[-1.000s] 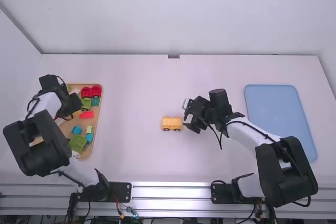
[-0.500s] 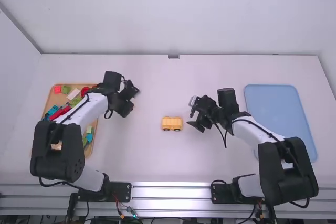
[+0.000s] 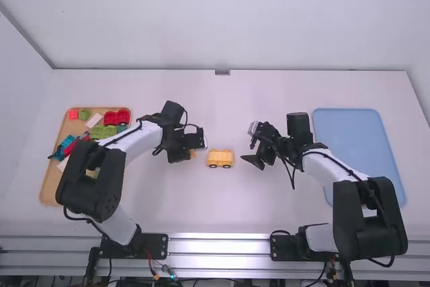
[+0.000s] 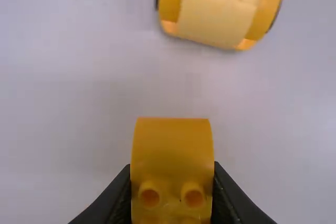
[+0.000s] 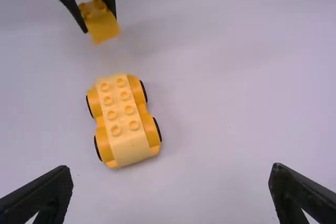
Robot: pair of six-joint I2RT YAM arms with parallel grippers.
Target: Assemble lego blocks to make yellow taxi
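Left gripper: We see the left gripper (image 3: 196, 146) near the middle of the table (image 3: 222, 213), its jaws closed in on the yellow block, one on each side of it.
Block: We have the block (image 4: 170, 148) between those fingertips, its studs showing in the left wrist view; it is apart from the car.
Car: We find the yellow car (image 3: 220, 158) standing upright on its wheels on the table, between the two grippers and just beside the held block. In the right wrist view we make out two rows of studs along its top and black wheels at its sides.
Right gripper: We see the right gripper (image 3: 247, 144) on the other side of the car, near it and touching nothing. Its jaws are wide apart, with nothing between them.
Tray: We have the wooden tray (image 3: 50, 189) at the left of the table, partly under the left arm. In it we can pick out a red car (image 3: 117, 117), green blocks (image 3: 103, 132), a cream block (image 3: 93, 120) and blue blocks (image 3: 67, 143); the arm hides some of the rest.
Board: We see the blue board (image 3: 356, 139) lying flat at the right, the right arm across its near left edge.
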